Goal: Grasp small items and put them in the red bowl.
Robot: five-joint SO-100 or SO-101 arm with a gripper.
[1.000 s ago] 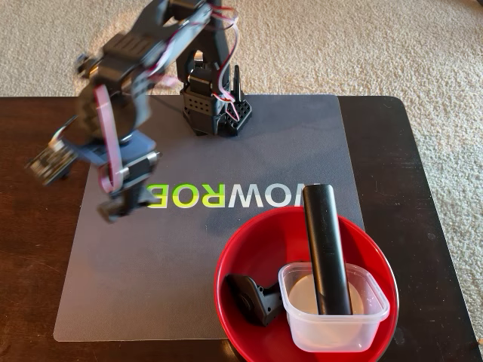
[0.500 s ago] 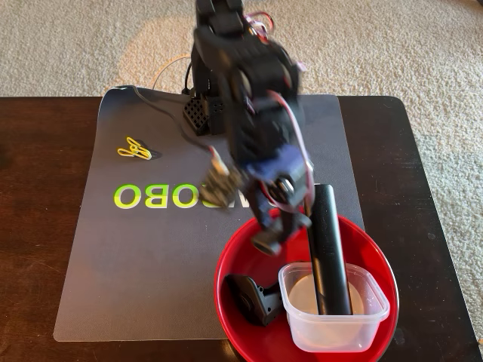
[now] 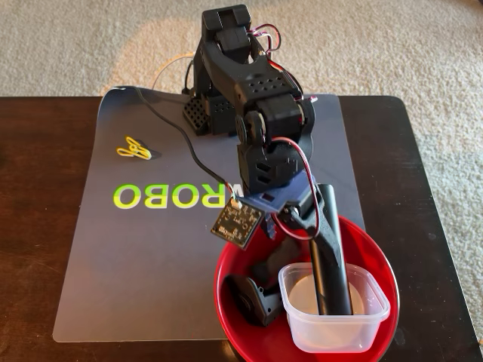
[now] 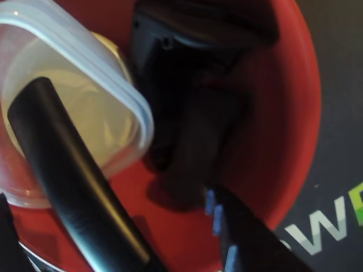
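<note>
The large red bowl [image 3: 379,260] stands at the front right of the mat; it also fills the wrist view [image 4: 283,141]. In it lie two dark grey plastic parts [image 3: 249,298] [image 4: 187,85] and a clear square tub [image 3: 332,332] [image 4: 133,102], with a small white bowl [image 3: 300,298] [image 4: 85,113] showing through the tub. The slim black remote [image 3: 332,264] [image 4: 68,170] stands steeply, its lower end in the tub. My gripper [image 3: 306,226] [image 4: 108,198] hangs over the bowl's back rim. The jaws stand on either side of the remote with a gap showing on each side, so it looks open.
A yellow clip [image 3: 134,148] lies at the back left of the dark mat [image 3: 151,264] with green and white lettering. The mat lies on a dark wooden table [image 3: 38,226]; carpet lies beyond its far edge. The arm's base stands at the mat's back middle.
</note>
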